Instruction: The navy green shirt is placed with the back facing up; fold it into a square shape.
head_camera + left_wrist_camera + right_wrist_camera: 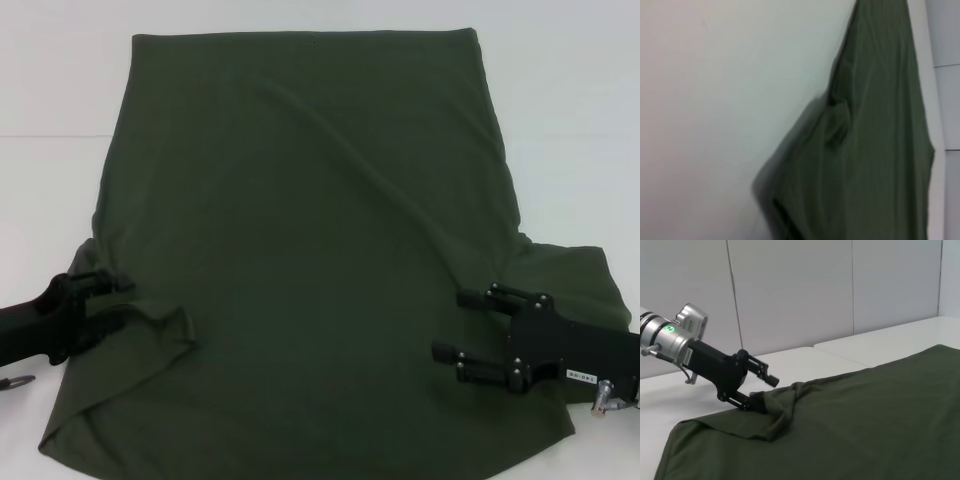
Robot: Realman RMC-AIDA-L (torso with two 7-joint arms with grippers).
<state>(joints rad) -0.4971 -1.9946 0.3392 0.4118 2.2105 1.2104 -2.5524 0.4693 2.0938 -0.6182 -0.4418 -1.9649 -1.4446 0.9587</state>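
Nearest the head camera, at 4 o'clock: right end effector (pixel 463 330), black, fingers spread wide and pointing toward 9 o'clock, hovering over the right sleeve of the navy green shirt (pixel 310 250), nothing between them. At 8 o'clock: left end effector (pixel 112 300), lower finger pressed down at a bunched fold of the left sleeve, upper finger raised above it, so jaws parted around the cloth edge; seen from the right wrist view (pixel 760 390) as open low at the crumpled sleeve, not yet clamped tight. Outward from both: shirt spread flat, plain side up, filling the centre from 12 to 6 o'clock, a long diagonal crease running from upper centre toward 3 o'clock. Beneath everything: white counter (pixel 50 90), bare at 10 and 2 o'clock.
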